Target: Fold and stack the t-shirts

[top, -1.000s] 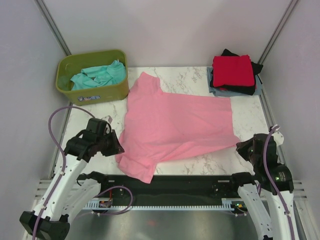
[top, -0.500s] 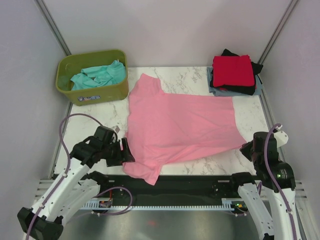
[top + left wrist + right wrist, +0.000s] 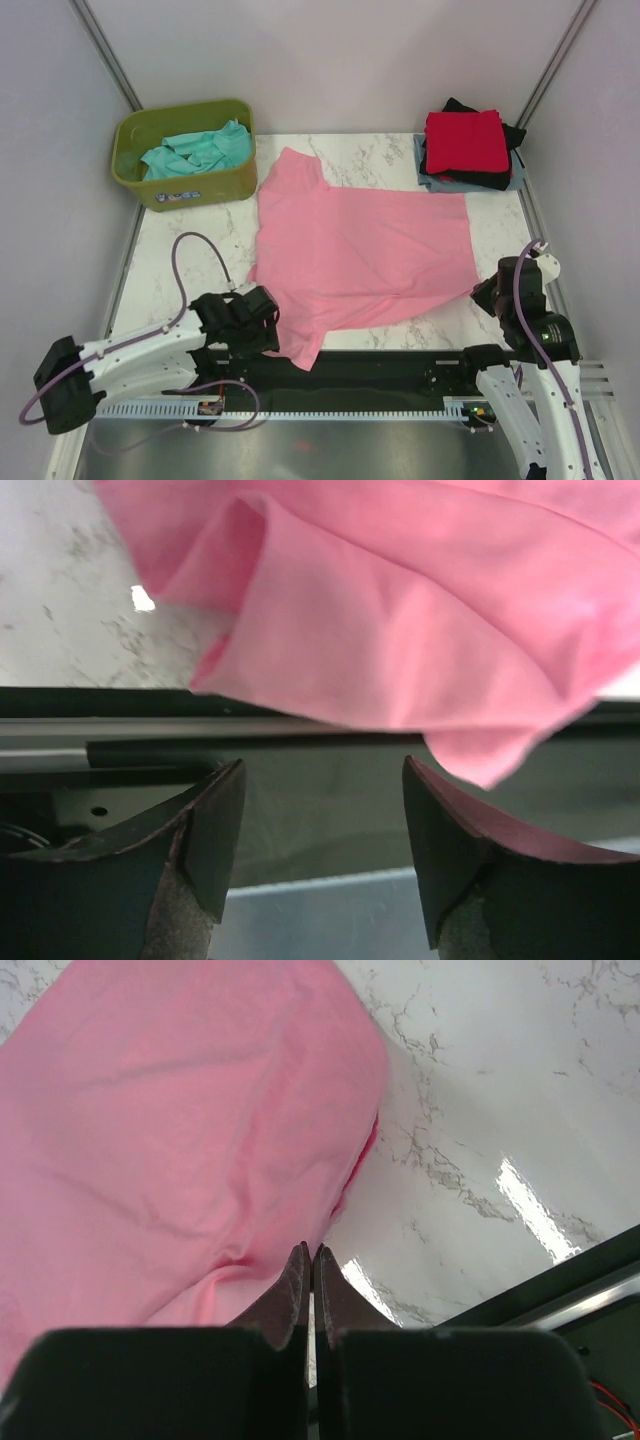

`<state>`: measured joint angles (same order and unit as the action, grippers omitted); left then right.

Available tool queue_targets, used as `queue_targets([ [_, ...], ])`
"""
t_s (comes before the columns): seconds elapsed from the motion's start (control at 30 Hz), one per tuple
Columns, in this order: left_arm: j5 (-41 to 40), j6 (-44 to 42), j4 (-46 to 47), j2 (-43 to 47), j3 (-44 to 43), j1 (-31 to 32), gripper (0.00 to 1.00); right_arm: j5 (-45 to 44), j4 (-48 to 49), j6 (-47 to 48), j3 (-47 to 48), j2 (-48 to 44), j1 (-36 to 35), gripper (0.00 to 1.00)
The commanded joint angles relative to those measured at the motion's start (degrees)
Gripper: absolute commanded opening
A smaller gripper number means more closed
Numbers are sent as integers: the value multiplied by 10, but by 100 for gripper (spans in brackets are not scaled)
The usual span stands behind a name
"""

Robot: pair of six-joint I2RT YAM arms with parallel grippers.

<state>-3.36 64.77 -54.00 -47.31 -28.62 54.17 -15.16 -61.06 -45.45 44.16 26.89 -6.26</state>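
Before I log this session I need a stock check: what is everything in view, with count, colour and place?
pink t-shirt: one, pink, spread across the table's middle, one sleeve over the near edge
teal t-shirt: one, teal, crumpled inside the tub
red t-shirt: one, red, folded, top of the far-right stack
black t-shirt: at least one, black, under the red
grey-blue t-shirt: one, grey-blue, bottom of the stack
tub: one, olive-green, far left corner
table: one, white marble
left hand: black, open, empty, near edge
right hand: black, shut, apparently pinching the pink t-shirt's edge
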Motion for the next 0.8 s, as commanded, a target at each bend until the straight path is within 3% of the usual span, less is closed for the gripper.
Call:
queue_targets([
  [0.0,-80,84,57,-76,10,19,75,10,20,21,16,15,-1,0],
  [0.2,-126,98,103,-80,30,18,79,14,17,32,23,14,-2,0],
  [0.37,-164,98,130,-88,27,20,68,7,14,30,22,11,-1,0],
  [0.5,-210,95,152,-64,37,20,35,2,10,29,22,8,-2,0],
  [0.57,-207,84,153,-39,30,20,25,-1,6,28,26,6,-2,0],
  [0.6,-201,80,152,-31,26,20,15,-6,-2,28,31,5,-2,0],
  [0.77,-170,76,95,12,7,20,7,-13,-20,31,38,-17,-2,0],
])
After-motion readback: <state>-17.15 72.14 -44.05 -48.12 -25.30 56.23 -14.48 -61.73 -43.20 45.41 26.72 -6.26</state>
